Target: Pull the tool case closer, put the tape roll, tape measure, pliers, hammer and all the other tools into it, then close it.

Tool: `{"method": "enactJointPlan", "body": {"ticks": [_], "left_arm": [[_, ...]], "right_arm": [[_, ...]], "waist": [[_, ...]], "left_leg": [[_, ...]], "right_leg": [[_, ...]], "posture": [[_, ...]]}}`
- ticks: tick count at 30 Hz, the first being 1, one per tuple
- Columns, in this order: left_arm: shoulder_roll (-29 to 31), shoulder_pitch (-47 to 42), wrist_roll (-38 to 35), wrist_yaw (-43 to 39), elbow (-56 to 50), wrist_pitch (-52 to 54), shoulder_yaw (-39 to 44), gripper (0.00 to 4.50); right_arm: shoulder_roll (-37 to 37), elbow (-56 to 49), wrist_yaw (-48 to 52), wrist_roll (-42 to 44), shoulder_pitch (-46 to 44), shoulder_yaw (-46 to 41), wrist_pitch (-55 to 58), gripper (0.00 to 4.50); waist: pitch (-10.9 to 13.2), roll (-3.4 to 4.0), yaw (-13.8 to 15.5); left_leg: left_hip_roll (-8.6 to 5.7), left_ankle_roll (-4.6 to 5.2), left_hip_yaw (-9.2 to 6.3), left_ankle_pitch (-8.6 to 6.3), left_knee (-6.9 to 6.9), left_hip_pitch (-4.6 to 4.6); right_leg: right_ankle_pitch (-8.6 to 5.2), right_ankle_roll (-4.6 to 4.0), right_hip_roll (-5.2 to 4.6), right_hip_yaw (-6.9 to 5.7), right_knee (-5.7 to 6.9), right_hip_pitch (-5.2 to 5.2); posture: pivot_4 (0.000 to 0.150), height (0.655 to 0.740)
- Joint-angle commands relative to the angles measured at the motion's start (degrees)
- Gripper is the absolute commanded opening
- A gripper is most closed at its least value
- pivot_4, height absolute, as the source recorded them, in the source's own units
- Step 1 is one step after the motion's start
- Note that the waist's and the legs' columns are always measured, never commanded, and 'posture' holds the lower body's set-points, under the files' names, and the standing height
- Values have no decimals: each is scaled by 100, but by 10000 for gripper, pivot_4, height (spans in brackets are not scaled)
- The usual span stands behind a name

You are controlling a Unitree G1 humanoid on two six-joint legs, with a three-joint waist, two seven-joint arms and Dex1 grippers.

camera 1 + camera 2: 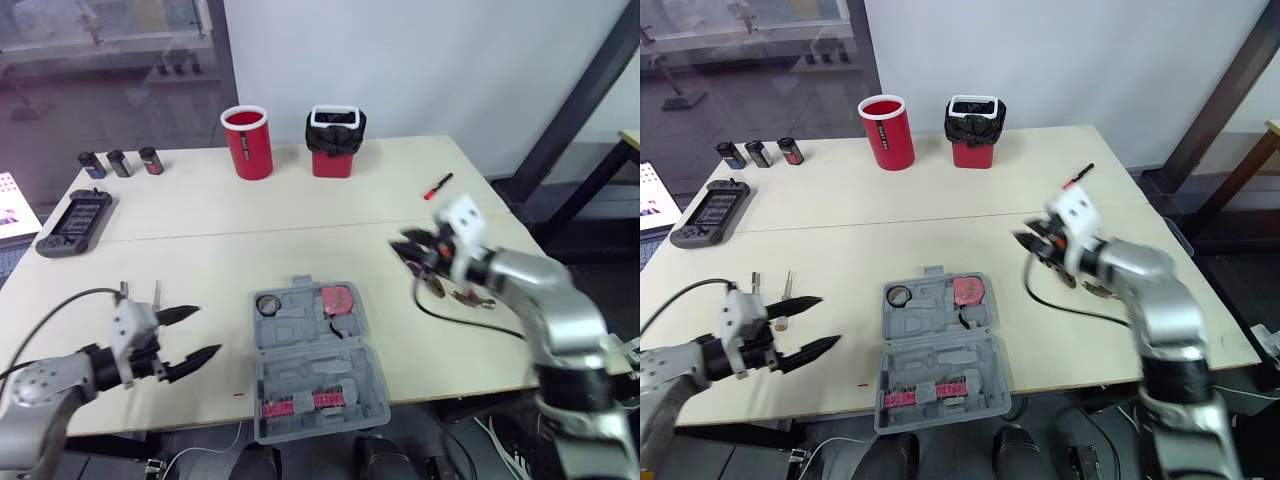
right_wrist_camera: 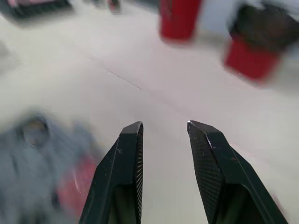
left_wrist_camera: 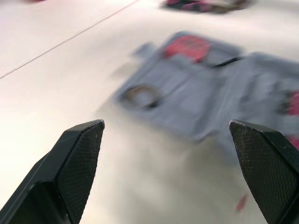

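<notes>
I am working in bright, even indoor light whose source I cannot tell; the pale worktop [image 1: 200,250] reads clearly, shadows beside the tool case [image 1: 315,370] are soft and faint, and the glass wall [image 1: 100,60] at the back carries pale reflections. From the head camera the right gripper [image 1: 410,250] is smeared by motion, while the red cup [image 1: 247,143] and the case look crisp. Both wrist cameras show their black jaws sharp, but the case and cup beyond them are blurred.
</notes>
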Motion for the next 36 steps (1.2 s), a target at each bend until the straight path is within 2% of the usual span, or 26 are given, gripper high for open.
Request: {"method": "enactJointPlan", "body": {"ticks": [1,2,4,7,8,16,26,28,31,36], "left_arm": [[284,182,38,-16,519,-154,711,45000],[356,202,156,19,860,-323,864,45000],[472,201,282,143,1610,-545,1179,45000],[738,320,554,151,2893,-1170,1547,45000],[819,357,602,105,3215,-1317,1601,45000],[1324,274,793,-54,5080,-2277,1703,45000],[1172,-108,773,-245,5063,-2337,1428,45000],[1099,-109,774,-303,4863,-2294,1339,45000],[761,68,583,-420,3873,-1883,1079,45000],[22,585,341,-242,1371,-1036,349,45000]], "right_arm": [[-614,-369,377,142,1048,-988,-372,15762],[-730,-322,483,181,1410,-1271,-528,20870],[-888,-65,630,193,2055,-1789,-931,28093],[-1036,452,754,-28,2894,-2313,-1690,43275],[-1035,565,747,-8,3008,-2416,-1803,44201],[-995,982,781,292,3375,-2795,-2248,44201],[-1014,725,619,435,3438,-2731,-2174,44201],[-964,435,542,637,3397,-2755,-1858,44201],[-834,-418,324,1224,3305,-2683,-1095,44201],[-376,-1613,-731,1429,2962,-1836,-121,44201]], "waist": [[7,9,-22],[7,9,-31],[7,8,-76],[12,-14,-122],[11,-23,-140],[13,-45,-189],[9,-50,-138],[9,-50,-143],[9,-43,-164],[9,-77,-167]], "left_leg": [[0,0,4,0,0,0],[0,1,6,-1,-1,1],[1,4,10,-2,-15,11],[2,4,13,-2,-28,28],[2,3,13,-2,-29,31],[3,-4,40,-5,-42,32],[4,-2,44,-4,-82,33],[4,-2,44,-4,-80,33],[4,-2,45,-3,-77,35],[9,-3,44,-4,-72,82]], "right_leg": [[1,-1,-2,0,-1,-2],[2,-1,-3,0,-2,-3],[2,-1,-3,1,-9,-4],[-2,6,-3,0,-17,-1],[-2,7,-4,0,-22,-1],[4,-4,-30,-3,-57,-26],[20,-28,-28,-9,-49,-23],[20,-27,-27,-9,-48,-22],[21,-27,-28,-8,-47,-18],[20,-27,-26,-6,-46,28]], "posture": [[1500,7387],[1500,7387],[1500,7387],[1500,7387],[1500,7387],[1500,7387],[1500,7387],[1500,7387],[1500,7387],[1500,7387]]}}
